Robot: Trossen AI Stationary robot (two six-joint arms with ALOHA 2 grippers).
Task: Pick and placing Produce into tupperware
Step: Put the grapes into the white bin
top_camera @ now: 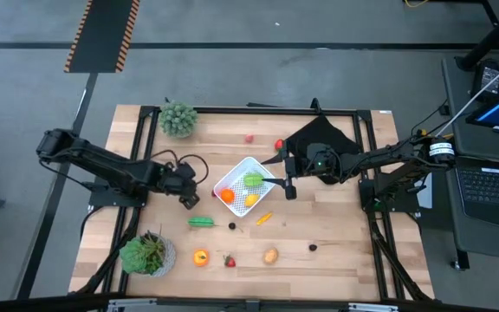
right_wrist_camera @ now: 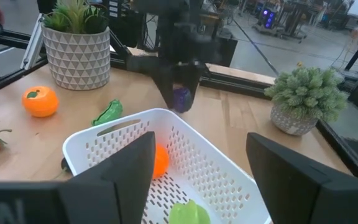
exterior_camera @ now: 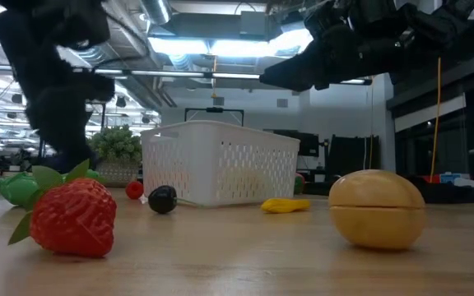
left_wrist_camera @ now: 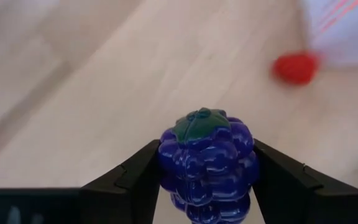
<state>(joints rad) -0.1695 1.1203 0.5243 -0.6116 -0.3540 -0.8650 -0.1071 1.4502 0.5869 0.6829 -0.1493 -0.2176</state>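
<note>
My left pincer (left_wrist_camera: 207,186) is squeezing a purple berry (left_wrist_camera: 207,163) between its two fingers, just beside the white tupperware (top_camera: 232,178) on the worktop (top_camera: 336,251). My right pincer (right_wrist_camera: 201,171) hangs over the tupperware with its fingers apart and nothing in them. Three pieces are inside already: a green one (top_camera: 253,180), an orange one (top_camera: 228,197) and a yellow one (top_camera: 251,201). Lots are left outside, like the strawberry (exterior_camera: 71,215), the tan potato (exterior_camera: 377,207), the green pepper (top_camera: 201,222) and the little orange (top_camera: 200,256). I think I am only partway done.
</note>
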